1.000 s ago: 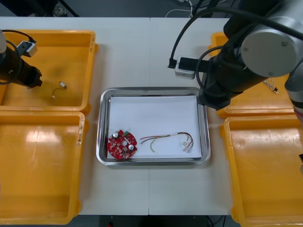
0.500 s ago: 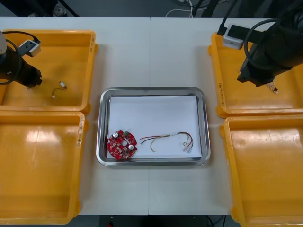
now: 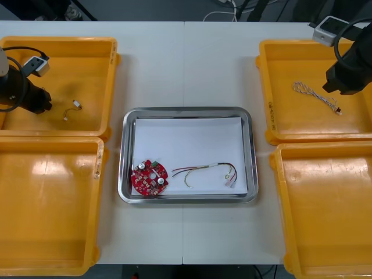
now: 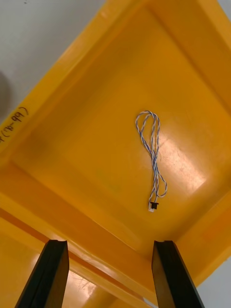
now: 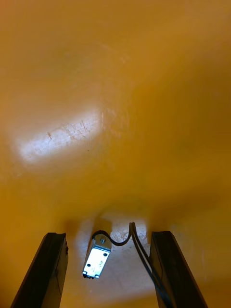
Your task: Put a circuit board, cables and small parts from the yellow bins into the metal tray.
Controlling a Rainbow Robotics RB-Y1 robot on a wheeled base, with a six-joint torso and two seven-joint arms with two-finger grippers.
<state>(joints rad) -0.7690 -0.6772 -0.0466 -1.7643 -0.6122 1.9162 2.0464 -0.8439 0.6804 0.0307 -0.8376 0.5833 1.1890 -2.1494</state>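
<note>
1. Cable is the business on both sides of the metal tray (image 3: 189, 111). A twisted blue and white cable (image 4: 153, 154) lies in a long, narrow loop on the floor of the right-hand yellow bin (image 3: 279, 125), off the tray's far right corner and well apart from it.
2. The right gripper (image 4: 109, 243) hangs over that bin, farther from the tray than the cable. Its fingers are spread wide with nothing between them.
3. The left gripper (image 5: 108, 236) sits low in the left-hand yellow bin (image 3: 58, 40), off the tray's far left corner. It is also spread and empty. A short black cable (image 5: 97, 255) with a pale end lies on the bin floor, framed by the fingers but not pinched.
4. Inside the tray, a round red circuit board (image 3: 150, 177) rests at the near left corner, and a red and yellow cable (image 3: 206, 170) lies just right of it.
5. The twisted cable is probably very light, thin and limp (it should droop and swing once lifted).
   - A grip on a single strand could slip.
   - The best hold looks like mid-length, where the loop's two runs lie close enough to catch together.
6. The black cable looks short and springy, and it lies flat on a slick floor. Its stiff pale end seems the surest place to take it.
</note>
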